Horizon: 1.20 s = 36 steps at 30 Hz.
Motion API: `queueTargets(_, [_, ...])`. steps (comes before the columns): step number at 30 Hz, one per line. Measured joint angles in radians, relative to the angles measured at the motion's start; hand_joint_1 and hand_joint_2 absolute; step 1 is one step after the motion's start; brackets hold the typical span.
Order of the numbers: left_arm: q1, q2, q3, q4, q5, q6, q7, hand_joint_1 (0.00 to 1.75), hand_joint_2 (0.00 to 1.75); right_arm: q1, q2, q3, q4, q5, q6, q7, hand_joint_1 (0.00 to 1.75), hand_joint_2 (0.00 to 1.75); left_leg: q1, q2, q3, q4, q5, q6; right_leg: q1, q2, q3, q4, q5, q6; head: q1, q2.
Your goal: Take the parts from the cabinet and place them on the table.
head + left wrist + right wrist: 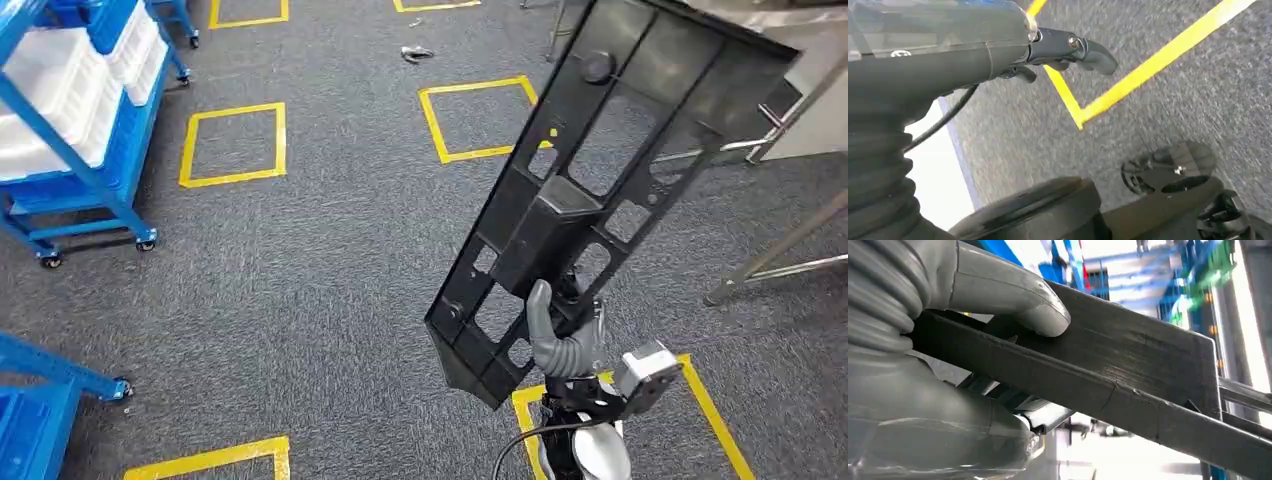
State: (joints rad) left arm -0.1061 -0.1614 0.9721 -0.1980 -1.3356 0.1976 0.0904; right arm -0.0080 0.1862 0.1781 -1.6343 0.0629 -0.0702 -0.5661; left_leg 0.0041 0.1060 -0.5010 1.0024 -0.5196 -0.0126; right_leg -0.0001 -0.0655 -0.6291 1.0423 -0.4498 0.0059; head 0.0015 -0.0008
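A long black plastic panel part [600, 180] with several cut-outs rises tilted over the grey carpet in the head view, running from the lower middle up toward the upper right. My right hand [565, 340] grips it near its lower end. The right wrist view shows the thumb [1013, 295] pressed on the part's flat black edge [1128, 370], with the fingers hidden underneath. In the left wrist view my left hand [1068, 47] hangs above the carpet with its dark fingers loosely extended and nothing in them.
A blue wheeled rack [100, 190] with white bins stands at the left, and another blue cart [30, 420] sits at the lower left. Metal table legs [780, 250] and a pale tabletop [815, 100] are at the right. Yellow taped squares [235, 145] mark the carpet.
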Motion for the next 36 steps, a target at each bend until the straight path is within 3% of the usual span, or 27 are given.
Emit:
queueTargets(1, [-0.001,0.000,-0.003,0.000,-0.003,0.000,0.000,0.00,1.75,0.005,0.000,-0.008,-0.007,0.000,0.000,0.000,1.71,1.75,0.001,0.012,0.006,0.000,-0.004,-0.007,-0.003,0.011,0.001,-0.005,0.001,-0.008,0.000,0.000])
queueTargets(2, [-0.003,0.001,-0.004,0.000,-0.005,0.002,0.000,0.00,1.75,0.012,0.001,-0.011,-0.015,-0.001,0.000,0.000,1.71,1.75,0.009,-0.003,0.007,0.009,-0.020,-0.014,-0.010,0.025,0.009,-0.011,0.004,-0.015,0.000,0.000])
queueTargets(3, [-0.001,0.002,-0.004,0.000,-0.004,0.003,-0.003,0.00,1.75,0.014,0.002,-0.016,-0.022,-0.001,0.000,-0.002,1.71,1.75,0.009,-0.044,-0.007,0.044,-0.043,-0.015,-0.010,0.035,0.010,-0.012,0.003,-0.021,-0.001,0.000])
queueTargets(4, [-0.003,0.002,-0.004,0.000,-0.001,0.004,-0.005,0.00,1.75,0.014,0.004,-0.017,-0.024,0.000,0.000,-0.003,1.71,1.75,0.009,-0.067,-0.042,0.116,-0.082,-0.014,-0.009,0.044,0.010,-0.012,0.003,-0.029,-0.003,0.000])
queueTargets(6, [-0.013,0.003,-0.004,0.000,0.007,0.006,-0.008,0.00,1.75,0.020,0.005,-0.019,-0.025,0.000,0.001,-0.003,1.71,1.75,0.007,-0.086,-0.120,0.278,-0.143,-0.013,-0.005,0.068,0.011,-0.011,0.001,-0.034,-0.003,0.000])
queueTargets(7, [-0.017,0.003,-0.004,0.000,0.007,0.006,-0.008,0.00,1.75,0.024,0.005,-0.020,-0.025,0.000,0.001,-0.003,1.71,1.75,0.007,-0.087,-0.138,0.312,-0.141,-0.012,-0.002,0.079,0.013,-0.011,0.000,-0.035,-0.003,0.000])
queueTargets(9, [-0.017,0.003,-0.004,0.000,0.006,0.006,-0.008,0.00,1.75,0.030,0.005,-0.021,-0.025,0.001,0.000,-0.004,1.71,1.75,0.007,-0.090,-0.116,0.253,-0.076,-0.006,0.000,0.109,0.017,-0.009,0.000,-0.035,-0.003,0.000])
queueTargets(11, [-0.012,0.005,-0.004,0.000,0.005,0.006,-0.006,0.00,1.75,0.030,0.005,-0.023,-0.025,0.002,0.000,-0.010,1.71,1.75,0.007,-0.118,-0.060,0.099,0.021,0.003,-0.001,0.138,0.018,-0.005,-0.002,-0.032,-0.003,0.000])
queueTargets(12, [-0.011,0.006,-0.004,0.000,0.005,0.005,-0.007,0.00,1.75,0.031,0.005,-0.023,-0.025,0.002,0.000,-0.015,1.71,1.75,0.009,-0.165,-0.047,0.066,0.018,0.008,-0.001,0.148,0.014,-0.002,-0.003,-0.028,-0.002,0.000])
queueTargets(13, [-0.012,0.005,-0.004,0.000,0.004,0.003,-0.008,0.00,1.75,0.030,0.005,-0.023,-0.025,0.002,0.000,-0.017,1.71,1.75,0.012,-0.171,-0.037,0.030,0.012,0.007,0.001,0.160,0.006,0.007,-0.002,-0.023,-0.002,0.000])
queueTargets(16, [-0.014,0.005,-0.006,0.000,-0.005,-0.001,-0.009,0.00,1.75,0.038,0.006,-0.024,-0.029,0.003,-0.001,-0.016,1.71,1.75,0.007,-0.150,-0.031,0.021,0.008,0.018,-0.004,0.182,-0.002,-0.003,0.008,0.000,-0.002,0.000])
queueTargets(17, [-0.013,0.000,-0.009,0.000,-0.007,-0.002,-0.009,0.00,1.75,0.040,0.006,-0.024,-0.033,0.003,-0.001,-0.016,1.71,1.75,0.018,-0.137,-0.024,0.009,0.014,0.026,-0.004,0.176,-0.003,0.002,0.002,0.002,-0.003,0.000])
queueTargets(18, [-0.011,0.001,-0.011,0.000,-0.009,-0.002,-0.010,0.00,1.75,0.039,0.006,-0.024,-0.036,0.003,-0.002,-0.018,1.71,1.75,0.017,-0.128,-0.017,0.001,0.016,0.028,0.002,0.129,-0.010,0.026,-0.013,0.010,0.004,0.000])
queueTargets(19, [-0.008,0.001,-0.011,0.000,-0.010,-0.002,-0.010,0.00,1.75,0.036,0.006,-0.024,-0.037,0.003,-0.003,-0.018,1.71,1.75,0.016,-0.114,-0.013,0.000,0.015,0.035,-0.001,0.100,-0.038,0.082,-0.044,0.016,0.010,0.000])
queueTargets(21, [-0.006,0.001,-0.012,0.000,-0.016,-0.002,-0.010,0.00,1.75,0.038,0.005,-0.024,-0.039,0.003,-0.003,-0.017,1.71,1.75,0.015,-0.092,-0.009,0.000,0.010,0.037,-0.008,0.079,-0.114,0.224,-0.100,0.025,0.009,0.000])
queueTargets(22, [-0.005,0.001,-0.013,0.000,-0.018,-0.002,-0.011,0.00,1.75,0.042,0.005,-0.024,-0.039,0.003,-0.005,-0.017,1.71,1.75,0.015,-0.080,-0.006,0.000,0.006,0.037,-0.013,0.076,-0.143,0.274,-0.107,0.029,0.009,0.000])
queueTargets(23, [-0.003,0.001,-0.014,0.000,-0.019,-0.002,-0.011,0.00,1.75,0.044,0.005,-0.026,-0.039,0.003,-0.005,-0.017,1.71,1.75,0.015,-0.069,0.000,0.000,0.001,0.035,-0.017,0.073,-0.149,0.275,-0.089,0.033,0.010,0.000])
queueTargets(25, [-0.003,0.001,-0.019,0.000,-0.023,-0.002,-0.011,0.00,1.75,0.043,0.004,-0.028,-0.039,0.003,-0.005,-0.017,1.71,1.75,0.015,-0.048,0.019,0.000,-0.013,0.029,-0.022,0.059,-0.089,0.148,0.002,0.033,0.009,0.000])
queueTargets(26, [-0.003,0.000,-0.020,0.000,-0.024,-0.002,-0.010,0.00,1.75,0.042,0.004,-0.028,-0.040,0.003,-0.005,-0.017,1.71,1.75,0.015,-0.039,0.029,0.000,-0.021,0.026,-0.021,0.041,-0.050,0.066,0.044,0.028,0.010,0.000])
queueTargets(27, [0.000,0.000,-0.021,0.000,-0.026,-0.002,-0.008,0.00,1.75,0.039,0.004,-0.029,-0.040,0.003,-0.004,-0.017,1.71,1.75,0.015,-0.032,0.032,-0.003,-0.027,0.020,-0.011,-0.007,-0.028,0.025,0.037,0.022,0.009,0.000])
queueTargets(28, [0.001,0.000,-0.023,0.000,-0.026,-0.002,-0.005,0.00,1.75,0.034,0.004,-0.029,-0.040,0.003,-0.003,-0.016,1.71,1.75,0.006,-0.024,0.033,0.000,-0.033,0.011,0.004,-0.012,-0.022,0.006,0.031,0.015,0.011,0.000])
queueTargets(29, [0.002,0.000,-0.023,0.000,-0.026,-0.002,-0.003,0.00,1.75,0.029,0.004,-0.029,-0.041,0.003,-0.003,-0.016,1.71,1.75,0.006,-0.013,0.034,-0.004,-0.035,0.006,0.003,-0.006,-0.023,0.007,0.022,0.003,0.008,0.000])
queueTargets(31, [-0.001,0.000,-0.027,0.000,-0.026,-0.002,-0.002,0.00,1.75,0.029,0.004,-0.030,-0.041,0.002,-0.003,-0.016,1.71,1.75,0.004,0.008,0.051,-0.016,-0.040,-0.003,0.008,0.016,-0.024,0.004,0.015,-0.008,0.007,0.000])
queueTargets(32, [-0.007,0.000,-0.028,-0.001,-0.026,-0.002,0.000,0.00,1.75,0.028,0.004,-0.030,-0.042,0.002,-0.003,-0.016,1.71,1.75,0.005,0.015,0.061,-0.021,-0.049,-0.010,0.000,0.029,-0.009,-0.009,0.016,-0.015,0.007,0.000])
queueTargets(33, [-0.005,0.001,-0.029,-0.001,-0.026,-0.001,0.000,0.00,1.75,0.028,0.004,-0.032,-0.042,0.002,-0.003,-0.016,1.71,1.75,0.010,-0.030,0.060,0.003,-0.062,-0.012,-0.005,0.039,0.002,-0.021,0.016,-0.020,0.005,0.000])
queueTargets(34, [0.000,0.001,-0.028,-0.001,-0.026,-0.001,-0.001,0.00,1.75,0.022,0.004,-0.032,-0.040,0.002,-0.002,-0.016,1.71,1.75,0.010,-0.063,0.031,0.061,-0.085,-0.011,-0.007,0.047,0.008,-0.024,0.013,-0.025,-0.002,0.000])
queueTargets(36, [-0.012,0.001,-0.028,-0.001,-0.024,-0.001,-0.002,0.00,1.75,0.018,0.005,-0.031,-0.038,0.000,0.000,-0.016,1.71,1.75,0.011,-0.087,-0.069,0.232,-0.144,-0.014,-0.006,0.066,0.014,-0.022,0.006,-0.035,-0.003,0.000])
